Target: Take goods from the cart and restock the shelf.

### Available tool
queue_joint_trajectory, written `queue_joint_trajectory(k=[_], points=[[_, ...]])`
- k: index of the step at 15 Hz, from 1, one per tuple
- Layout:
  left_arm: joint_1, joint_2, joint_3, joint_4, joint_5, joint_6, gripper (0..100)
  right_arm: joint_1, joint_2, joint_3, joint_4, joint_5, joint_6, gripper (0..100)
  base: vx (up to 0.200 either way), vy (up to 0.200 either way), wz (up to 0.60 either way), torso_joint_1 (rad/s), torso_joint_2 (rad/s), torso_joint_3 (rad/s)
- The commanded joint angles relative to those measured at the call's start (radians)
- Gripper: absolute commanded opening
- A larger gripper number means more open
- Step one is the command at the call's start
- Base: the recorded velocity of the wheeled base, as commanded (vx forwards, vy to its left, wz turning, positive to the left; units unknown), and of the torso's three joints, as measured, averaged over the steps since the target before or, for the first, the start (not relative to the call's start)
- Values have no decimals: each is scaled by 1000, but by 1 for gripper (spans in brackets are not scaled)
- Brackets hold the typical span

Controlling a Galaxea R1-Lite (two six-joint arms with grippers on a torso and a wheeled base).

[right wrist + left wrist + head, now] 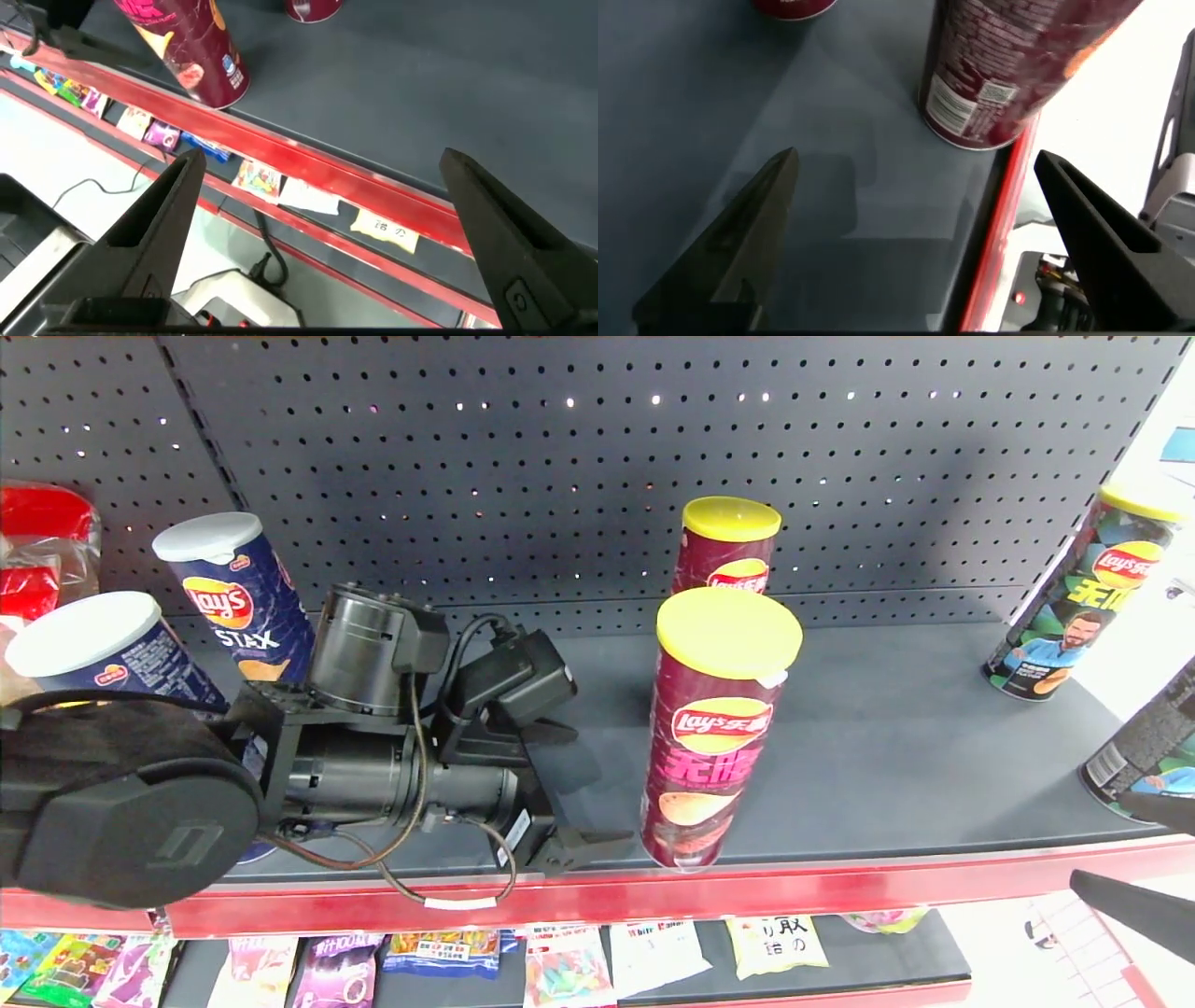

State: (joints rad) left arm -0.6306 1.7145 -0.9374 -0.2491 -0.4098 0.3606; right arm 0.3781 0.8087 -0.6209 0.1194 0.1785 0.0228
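a: what sits nearest in the head view?
b: the left arm, lying low along the shelf (896, 737) from the left. its left gripper (581, 793) is spread wide with nothing in it, just beside the front maroon can (719, 728) and apart from it.

a: and that can?
b: upright, with a yellow lid, right at the red front edge (840, 877). a rear maroon can (726, 546) stands behind it near the pegboard (560, 448). a blue can (238, 593) and a nearer blue can (112, 649) stand at the left, behind the arm. a green can (1083, 602) stands far right at the back. a dark can (1144, 747) is cut by the frame, probably the same sort.

a: the other arm?
b: the right gripper (1144, 854) is in the lower right corner, off the shelf's front, fingers parted and empty.

a: left wrist view?
b: the left gripper (915, 252) has its two fingers wide apart over bare shelf (691, 121). the front maroon can (985, 89) stands beyond them by the red front edge (999, 243).

a: right wrist view?
b: the right gripper (327, 243) is open, holding nothing, out in front of the red front edge (308, 159). the front maroon can (192, 51) stands just inside that edge. snack packets (257, 177) show beneath it.
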Motion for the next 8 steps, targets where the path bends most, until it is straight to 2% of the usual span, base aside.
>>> queue_joint_trajectory(k=[1,8], points=[[0,24,-21,-1,5,0,100,1,4,1,0,-1,0,100,0,0,0,0,0,0],[-3,40,-41,-1,5,0,100,1,6,1,-1,1,0,100,0,0,0,0,0,0]])
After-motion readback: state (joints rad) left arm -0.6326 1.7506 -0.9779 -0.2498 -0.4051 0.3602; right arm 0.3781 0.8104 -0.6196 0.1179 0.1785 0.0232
